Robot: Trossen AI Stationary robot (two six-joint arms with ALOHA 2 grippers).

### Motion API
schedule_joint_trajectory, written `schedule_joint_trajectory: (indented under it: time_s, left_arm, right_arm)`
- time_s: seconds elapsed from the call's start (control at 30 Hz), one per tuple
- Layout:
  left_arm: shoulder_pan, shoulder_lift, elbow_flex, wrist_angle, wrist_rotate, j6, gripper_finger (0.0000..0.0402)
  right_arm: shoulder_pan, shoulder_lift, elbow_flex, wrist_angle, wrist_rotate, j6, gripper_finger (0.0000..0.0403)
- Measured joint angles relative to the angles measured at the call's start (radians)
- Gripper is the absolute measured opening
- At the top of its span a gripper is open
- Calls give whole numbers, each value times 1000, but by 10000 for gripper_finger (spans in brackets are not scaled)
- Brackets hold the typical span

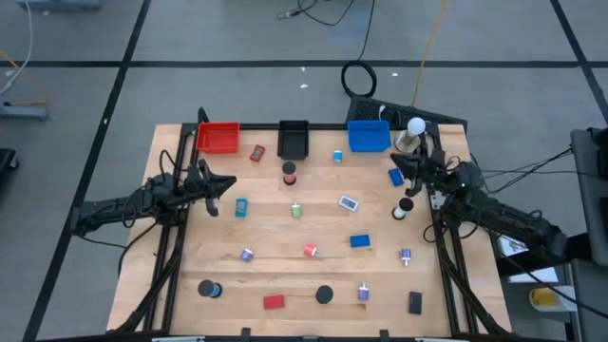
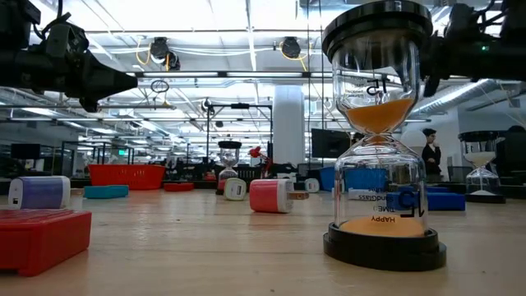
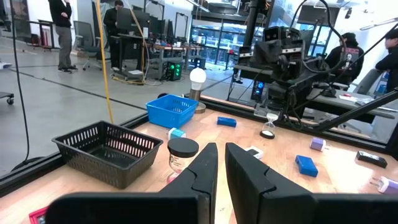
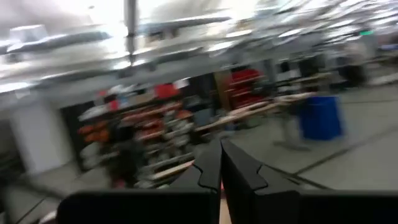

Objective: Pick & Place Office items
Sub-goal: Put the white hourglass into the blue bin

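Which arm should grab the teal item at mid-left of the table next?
Left. The left gripper hovers right beside the teal item; the right gripper sits across the table by the blue tray.

A clear glass hourglass with orange sand and black caps (image 2: 379,136) fills the low view at the table's 6 o'clock side. Seen from behind, its lettering is mirrored: a large blue "15" on the lower bulb, "HAPPY" and "TIME" beside it, and "15" on the upper bulb.
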Motion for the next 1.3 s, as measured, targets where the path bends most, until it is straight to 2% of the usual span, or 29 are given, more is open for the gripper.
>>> schedule_joint_trajectory:
  time_s: [0.07,0.13,0.27,0.5,0.67,0.77,0.97,1.3]
  left_arm:
    - [0,0,0,0,0,0,40]
    - [0,0,0,0,0,1,40]
    - [0,0,0,0,0,1,40]
    - [0,0,0,0,0,0,40]
    - [0,0,0,0,0,0,40]
    - [0,0,0,0,0,1,40]
    - [0,0,0,0,0,0,40]
    - [0,0,0,0,0,0,40]
  right_arm:
    - [1,71,0,48,-45,15,0]
    - [9,138,5,82,-47,24,0]
    - [61,269,89,-32,-7,-38,0]
    - [260,454,340,-370,312,-228,0]
    - [371,543,434,-486,481,-241,0]
    - [403,601,486,-626,539,-162,0]
    - [513,697,656,-1079,660,65,0]
    - [750,783,864,-1689,658,604,1]
